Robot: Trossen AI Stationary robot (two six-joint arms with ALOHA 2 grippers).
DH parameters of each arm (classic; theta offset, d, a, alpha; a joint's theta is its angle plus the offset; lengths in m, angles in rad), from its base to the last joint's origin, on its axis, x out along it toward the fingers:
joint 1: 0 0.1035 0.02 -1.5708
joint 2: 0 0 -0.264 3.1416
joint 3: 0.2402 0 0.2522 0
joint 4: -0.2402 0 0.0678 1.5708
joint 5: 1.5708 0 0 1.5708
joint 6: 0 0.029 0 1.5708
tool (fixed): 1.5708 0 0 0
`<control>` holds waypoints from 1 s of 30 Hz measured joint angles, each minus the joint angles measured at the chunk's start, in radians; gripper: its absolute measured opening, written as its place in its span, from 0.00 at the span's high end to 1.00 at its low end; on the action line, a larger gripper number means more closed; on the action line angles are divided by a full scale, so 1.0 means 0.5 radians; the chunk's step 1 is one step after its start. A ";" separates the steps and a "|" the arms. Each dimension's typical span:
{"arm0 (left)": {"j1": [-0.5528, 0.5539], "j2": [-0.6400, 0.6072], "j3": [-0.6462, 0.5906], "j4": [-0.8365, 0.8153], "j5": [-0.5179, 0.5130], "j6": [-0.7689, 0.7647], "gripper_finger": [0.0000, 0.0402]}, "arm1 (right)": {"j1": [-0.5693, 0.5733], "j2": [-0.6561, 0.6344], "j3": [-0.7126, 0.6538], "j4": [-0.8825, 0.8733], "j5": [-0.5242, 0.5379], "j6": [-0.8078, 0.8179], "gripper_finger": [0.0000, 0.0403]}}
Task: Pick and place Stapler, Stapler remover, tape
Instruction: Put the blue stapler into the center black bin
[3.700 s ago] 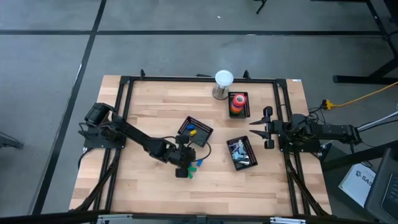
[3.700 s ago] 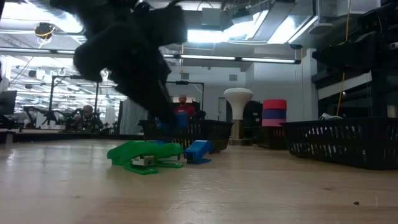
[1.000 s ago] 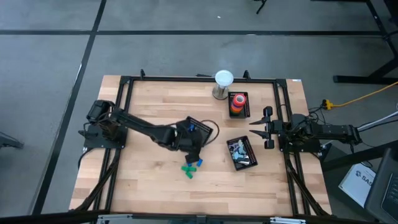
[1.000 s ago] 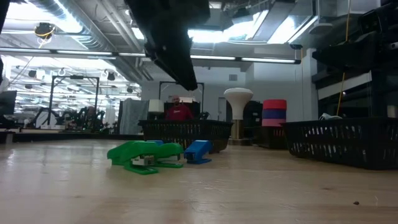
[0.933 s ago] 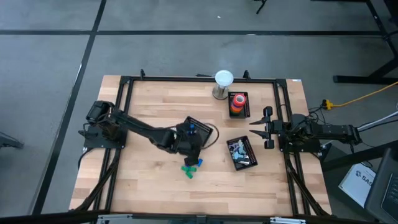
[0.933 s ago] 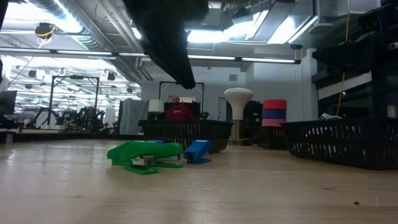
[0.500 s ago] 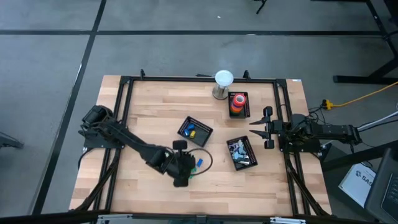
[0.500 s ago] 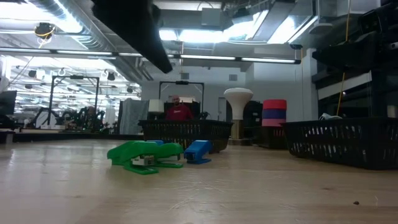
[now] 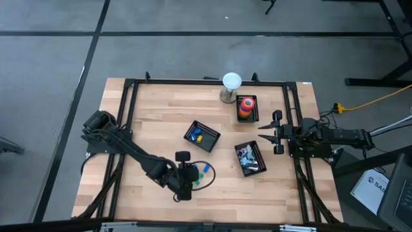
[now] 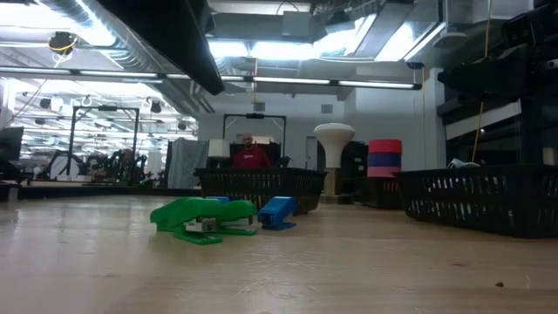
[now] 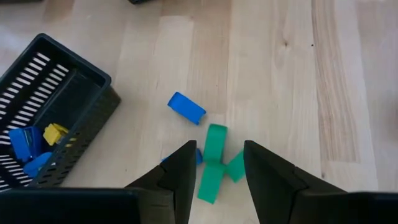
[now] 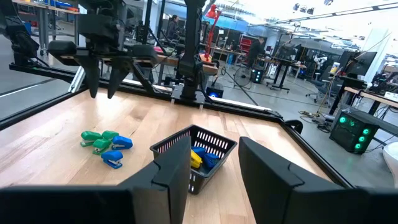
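A green stapler [image 11: 213, 163] lies flat on the wooden table near its middle, with small blue block-shaped pieces [image 11: 186, 107] beside it; the low view shows the stapler [image 10: 204, 218] too. My left gripper [image 11: 219, 149] hangs open above the stapler, slanting down, touching nothing; it also shows in the high view [image 9: 192, 176]. Stacked tape rolls [image 9: 245, 106] sit in a black basket at the far right. My right gripper [image 9: 262, 131] waits open and level at the table's right side.
A black basket [image 9: 201, 136] holding blue and yellow pieces stands just beyond the stapler. Another basket [image 9: 250, 158] with grey and blue items is to the right. A white-topped stand [image 9: 231, 84] rises at the far edge. A black frame rail [image 9: 206, 82] borders the table.
My left gripper has swung from above the basket with blue and yellow pieces toward the table's near edge, and now hangs over the green stapler. The stapler and the blue pieces have stayed where they were.
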 joint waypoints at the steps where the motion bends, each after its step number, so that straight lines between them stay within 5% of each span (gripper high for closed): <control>1: 0.000 0.000 0.000 0.000 -0.001 -0.001 0.68 | -0.001 0.000 0.000 0.000 0.000 0.000 0.65; 22: 0.048 0.247 -0.005 -0.021 -0.053 0.023 0.68 | 0.000 0.000 0.000 0.001 0.000 0.000 0.65; 30: 0.109 0.288 -0.005 -0.036 0.161 0.021 0.68 | 0.000 0.000 0.000 0.001 0.000 0.000 0.65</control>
